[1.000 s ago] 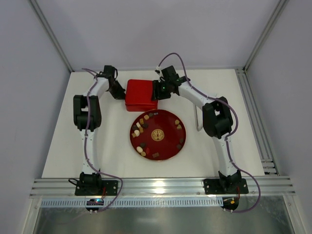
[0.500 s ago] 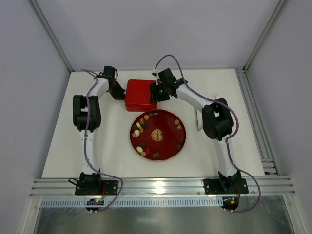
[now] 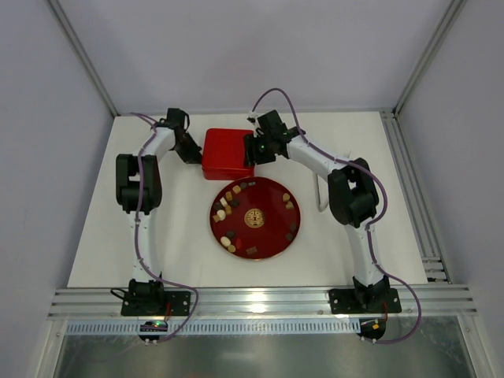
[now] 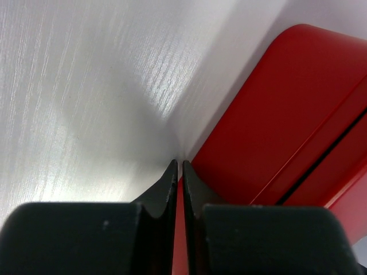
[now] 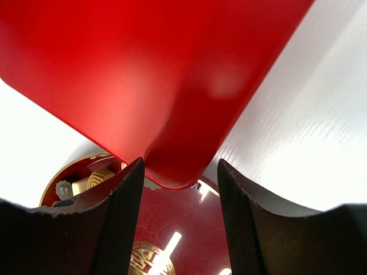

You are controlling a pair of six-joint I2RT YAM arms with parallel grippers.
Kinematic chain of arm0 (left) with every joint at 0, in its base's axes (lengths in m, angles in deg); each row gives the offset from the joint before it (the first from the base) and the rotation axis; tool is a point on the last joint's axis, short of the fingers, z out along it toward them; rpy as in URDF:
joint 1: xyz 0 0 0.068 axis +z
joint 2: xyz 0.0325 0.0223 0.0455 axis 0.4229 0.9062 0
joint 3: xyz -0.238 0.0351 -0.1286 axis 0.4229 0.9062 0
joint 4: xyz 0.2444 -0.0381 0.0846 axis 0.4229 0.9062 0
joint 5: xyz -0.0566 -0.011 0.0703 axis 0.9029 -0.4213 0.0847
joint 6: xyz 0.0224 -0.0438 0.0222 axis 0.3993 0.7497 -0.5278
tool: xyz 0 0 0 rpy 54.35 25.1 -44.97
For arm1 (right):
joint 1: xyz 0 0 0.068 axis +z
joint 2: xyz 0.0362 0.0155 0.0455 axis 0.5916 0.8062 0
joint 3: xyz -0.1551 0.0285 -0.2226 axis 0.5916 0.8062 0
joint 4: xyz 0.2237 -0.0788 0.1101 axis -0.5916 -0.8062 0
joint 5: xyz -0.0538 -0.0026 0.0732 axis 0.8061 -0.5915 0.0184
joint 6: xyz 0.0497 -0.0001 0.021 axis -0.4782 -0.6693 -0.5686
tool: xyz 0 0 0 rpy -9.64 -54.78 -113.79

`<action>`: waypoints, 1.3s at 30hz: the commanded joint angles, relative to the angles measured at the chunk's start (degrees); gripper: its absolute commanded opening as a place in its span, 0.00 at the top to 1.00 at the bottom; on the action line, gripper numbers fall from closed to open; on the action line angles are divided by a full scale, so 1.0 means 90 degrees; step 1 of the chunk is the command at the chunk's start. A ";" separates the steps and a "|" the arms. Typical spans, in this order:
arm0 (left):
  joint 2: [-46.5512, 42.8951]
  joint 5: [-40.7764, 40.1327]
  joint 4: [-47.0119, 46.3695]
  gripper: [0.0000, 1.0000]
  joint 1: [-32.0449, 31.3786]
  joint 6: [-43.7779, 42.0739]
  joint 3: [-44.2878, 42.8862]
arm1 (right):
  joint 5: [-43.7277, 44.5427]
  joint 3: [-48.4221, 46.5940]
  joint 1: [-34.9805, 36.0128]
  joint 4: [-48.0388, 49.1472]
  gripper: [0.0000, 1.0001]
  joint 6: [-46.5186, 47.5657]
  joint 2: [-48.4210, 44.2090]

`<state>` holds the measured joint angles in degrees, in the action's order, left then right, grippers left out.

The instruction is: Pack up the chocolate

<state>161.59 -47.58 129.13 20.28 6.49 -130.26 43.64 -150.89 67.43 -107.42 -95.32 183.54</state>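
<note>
The chocolate pieces [image 3: 227, 203], dark brown, tan and cream, lie round the rim of a round red plate [image 3: 272, 236] with a gold emblem. A closed square red box [image 3: 227, 151] stands just behind the plate. My left gripper [image 3: 191, 154] is shut, its tips [image 4: 178, 165] at the box's left side [image 4: 275, 120] on the table. My right gripper [image 3: 253, 150] is open, its fingers either side of the box's near right corner [image 5: 172, 86], above the plate [image 5: 189, 229]. A tan ridged piece [image 5: 101, 177] shows there at the left.
A thin white object [image 3: 319, 193] lies right of the plate, under the right arm. Metal rails [image 3: 413, 205] run along the table's right edge and the near edge. The cell's walls close in the back and sides.
My right gripper has shifted a little left, closer onto the box's corner. The left gripper, the box and the plate stay about where they were.
</note>
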 commanded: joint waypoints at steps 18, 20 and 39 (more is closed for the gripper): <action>-0.0097 0.0012 0.0357 0.69 0.0437 -0.0291 -0.0498 | -0.0496 -0.0842 -0.0317 -0.0067 0.44 -0.0363 0.0104; -0.0126 0.0061 0.0318 0.63 0.0477 -0.0282 -0.0528 | -0.0545 -0.0852 -0.0366 -0.0018 0.44 -0.0431 0.0144; -0.0858 0.1486 -0.1692 0.17 0.0731 0.0167 0.0408 | -0.1375 -0.1144 -0.0728 0.0470 0.43 -0.1144 0.0573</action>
<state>158.49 -39.38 121.96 26.69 6.20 -128.69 33.82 -157.74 60.98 -105.76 -103.80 187.24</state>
